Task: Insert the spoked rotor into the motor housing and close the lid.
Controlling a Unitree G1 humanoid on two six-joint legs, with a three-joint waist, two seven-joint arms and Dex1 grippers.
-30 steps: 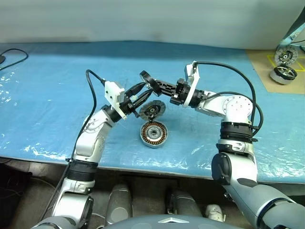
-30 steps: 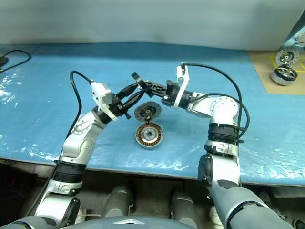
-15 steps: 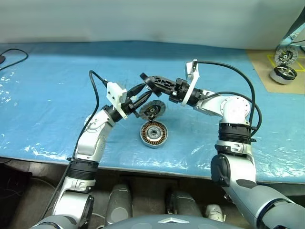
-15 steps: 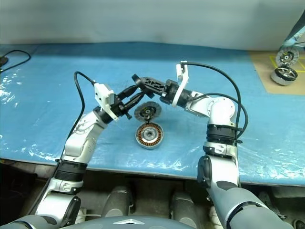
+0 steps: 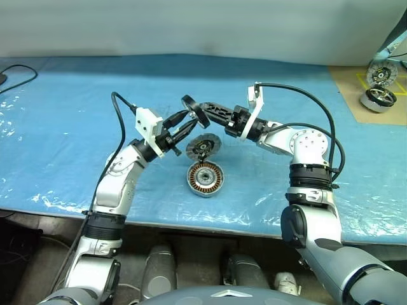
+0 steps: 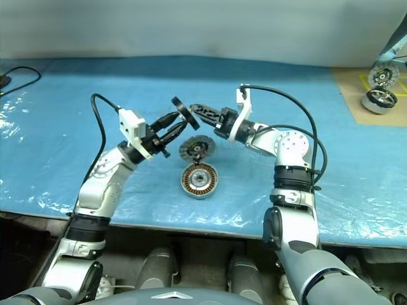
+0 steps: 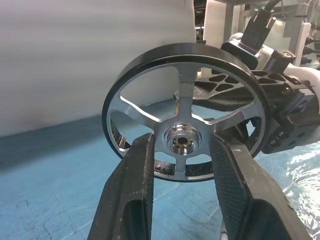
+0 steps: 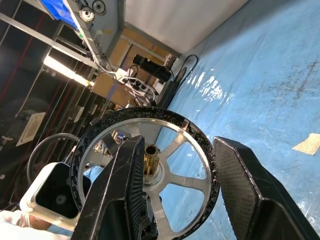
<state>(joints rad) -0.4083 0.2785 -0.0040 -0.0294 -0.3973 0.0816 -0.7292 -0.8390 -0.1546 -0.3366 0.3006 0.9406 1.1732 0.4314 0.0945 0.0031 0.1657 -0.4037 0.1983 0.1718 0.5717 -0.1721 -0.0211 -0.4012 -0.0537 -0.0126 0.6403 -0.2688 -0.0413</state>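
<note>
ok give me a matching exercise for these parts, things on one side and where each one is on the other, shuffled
Things:
1. spoked rotor
2. motor housing
3. lid
4. second motor

Places:
a. flat on the blue sheet, windings up
b. on the brown board, far right
c. held up in the left pincer
d. tilted up just beyond the housing

Pairs: 1-c, 2-a, 3-d, 4-b

Blue-covered table (image 5: 76, 127), pale wall (image 5: 191, 25), dark floor (image 5: 25, 254)

Workshop: blue-sheeted bench (image 5: 63, 127), spare motors (image 5: 380, 95) (metal racks behind).
</note>
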